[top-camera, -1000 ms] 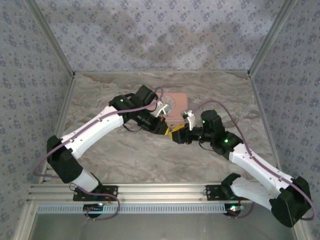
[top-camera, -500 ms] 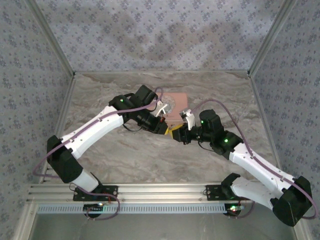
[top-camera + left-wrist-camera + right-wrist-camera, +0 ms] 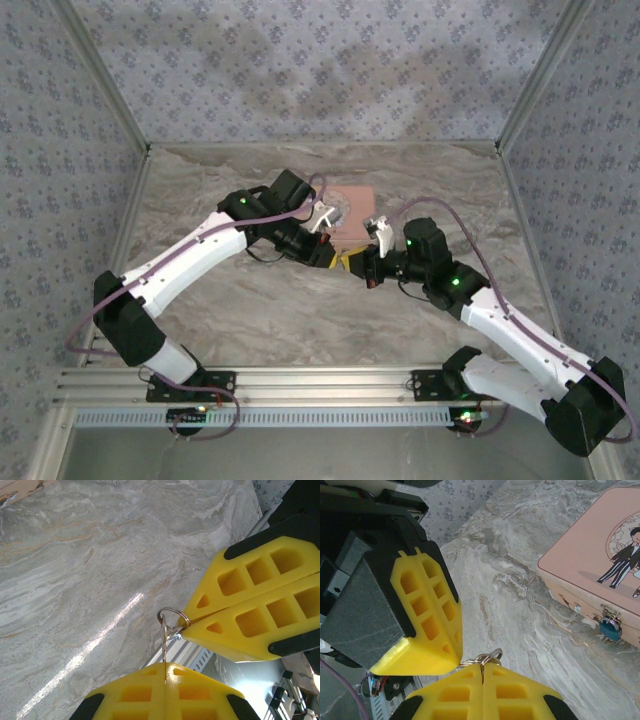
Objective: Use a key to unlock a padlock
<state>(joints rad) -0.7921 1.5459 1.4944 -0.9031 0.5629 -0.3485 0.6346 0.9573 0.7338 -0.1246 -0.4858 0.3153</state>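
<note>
Above the marble surface [image 3: 85, 565], just in front of the pink tin [image 3: 347, 206], my two grippers meet tip to tip. Left gripper [image 3: 165, 666]: yellow fingers pressed together, clamped on the key [image 3: 164, 646], whose thin pale blade stands up out of the seam. The key ring [image 3: 170, 610] sits at the top of the blade, touching the tip of my right gripper [image 3: 192, 626]. Right gripper fingers are pressed together too; I cannot tell if they actually pinch the ring or only touch it.

From the right wrist, the ring pokes out where my right gripper [image 3: 482, 669] meets the left gripper [image 3: 442, 652].

Padlock [image 3: 609, 628]: small and teal, hanging on the front side of the tin, well apart from both grippers and the key. Tin lid shows a cartoon couple.
</note>
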